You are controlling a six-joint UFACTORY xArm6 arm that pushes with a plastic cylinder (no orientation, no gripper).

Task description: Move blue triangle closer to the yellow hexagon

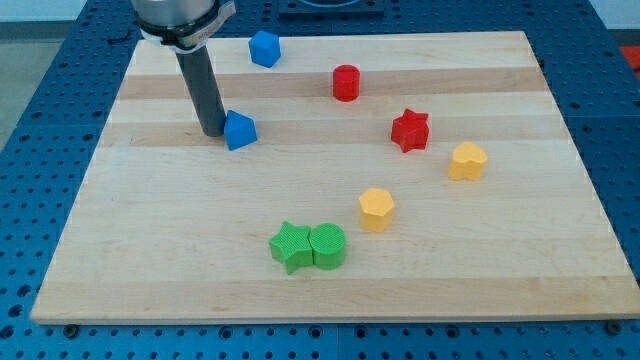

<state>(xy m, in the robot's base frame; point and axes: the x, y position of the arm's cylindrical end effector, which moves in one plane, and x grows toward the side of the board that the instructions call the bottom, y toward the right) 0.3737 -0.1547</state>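
1. blue triangle (240,131) – upper-left part of board, flat on the wood, w/ its left side touching or just beside my tip.
2. my tip (213,133) – lower end of straight dark rod, down on the board at the triangle's left edge; exact contact can't be told. no jaws on this rig: a plain rod, nothing to open or close, holding nothing.
3. yellow hexagon (377,210) – lower centre, well apart from the triangle, toward the view's bottom-right of it. nothing stands on the line between the two.
4. green star (290,246) – near the view's bottom, left of centre, touching the green cylinder.
5. green cylinder (328,246) – just right of the star, sides pressed together; below-left of the hexagon, near but apart.
6. yellow block (467,160) – right side, shape looks heart-like but not sure; up-right of the hexagon.
7. red star (410,130) – right of centre, near the yellow block, apart from it, on its upper left.
8. red cylinder (346,82) – upper centre, upright, up-left of red star.
9. blue block (264,48) – near the view's top edge, angular, shape unclear; above the triangle, apart.
10. wooden board (150,260) – light wood, lies on a blue perforated table (30,150).
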